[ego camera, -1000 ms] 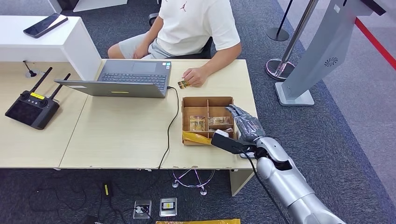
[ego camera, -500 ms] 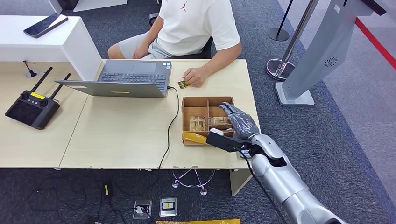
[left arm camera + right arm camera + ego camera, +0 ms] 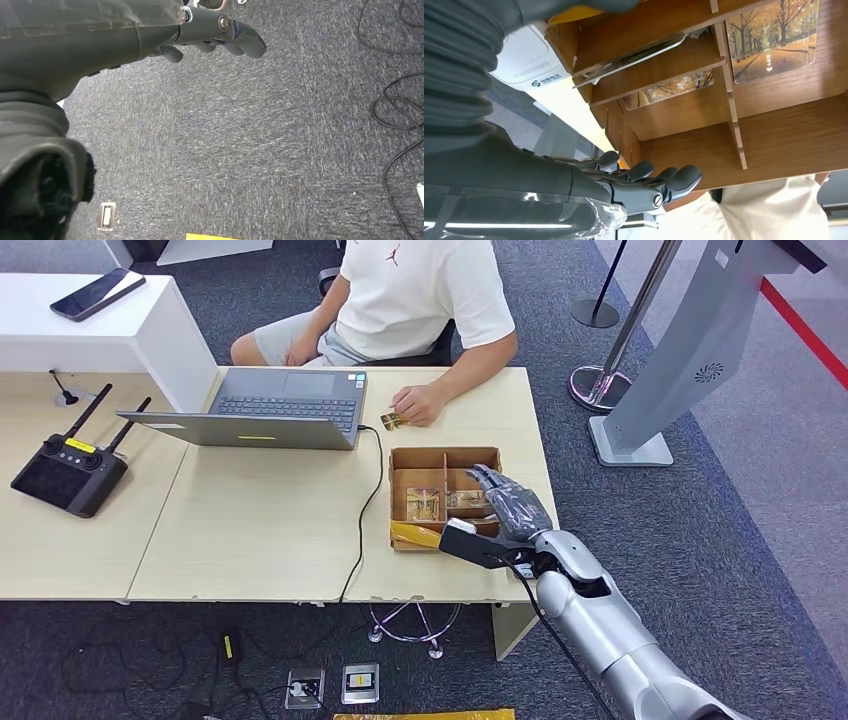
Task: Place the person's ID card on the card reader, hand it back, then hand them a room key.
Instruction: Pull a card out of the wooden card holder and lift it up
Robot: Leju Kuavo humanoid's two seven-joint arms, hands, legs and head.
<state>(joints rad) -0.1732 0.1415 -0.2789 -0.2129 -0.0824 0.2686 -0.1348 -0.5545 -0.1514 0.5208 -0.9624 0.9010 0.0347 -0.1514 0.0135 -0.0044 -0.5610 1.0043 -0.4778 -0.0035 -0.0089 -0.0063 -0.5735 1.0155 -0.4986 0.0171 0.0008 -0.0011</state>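
Note:
The person's hand holds the small ID card (image 3: 392, 421) on the desk beside the laptop. A wooden compartment box (image 3: 440, 454) sits at the desk's right end, with room key cards (image 3: 423, 503) printed with autumn trees inside. My right hand (image 3: 505, 502) hovers over the box's right-hand compartments, fingers spread and holding nothing. In the right wrist view its fingers (image 3: 649, 182) reach past the box wall (image 3: 684, 65), with a key card (image 3: 774, 40) lying flat and the white card reader (image 3: 526, 60) beside the box. My left hand (image 3: 215, 35) hangs over the carpet, holding nothing.
An open laptop (image 3: 285, 405) with a black cable (image 3: 365, 520) takes up the desk's middle. A black remote controller (image 3: 68, 472) lies at the left, a phone (image 3: 97, 292) on the white shelf. A yellow item (image 3: 415, 535) leans at the box's front. A grey sign stand (image 3: 690, 350) is at the right.
My right hand has moved a little left and forward, further over the wooden box. The person's hand and the ID card have stayed put.

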